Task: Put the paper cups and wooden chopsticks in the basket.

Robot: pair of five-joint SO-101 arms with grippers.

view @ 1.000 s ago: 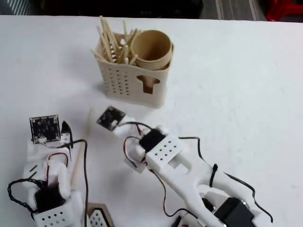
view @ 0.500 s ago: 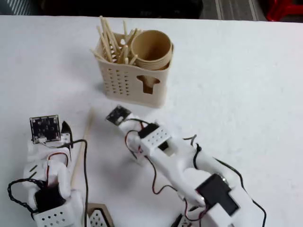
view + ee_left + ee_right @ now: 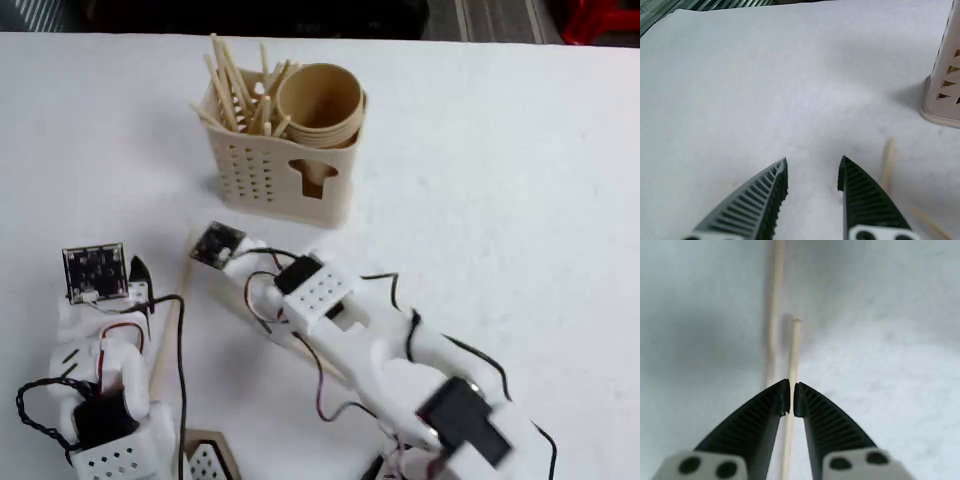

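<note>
Right wrist view: the right gripper (image 3: 791,392) is pinched shut on one chopstick (image 3: 795,350), which runs out past its tips. A second chopstick (image 3: 773,315) lies just beside it. Step in hand, by judgement: the grasp. Next comes the lift and carry to the basket (image 3: 280,185), well ahead. The left gripper (image 3: 812,172) stands parted, empty.

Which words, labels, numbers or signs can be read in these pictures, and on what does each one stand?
No text can be read in any view.
Basket: only rows of holes and one cut-out shape, no lettering.
Board on the left arm's wrist: dots and small parts; any print is too small to read.
Chopstick between the right arm's fingers: bare wood, no mark.
</note>
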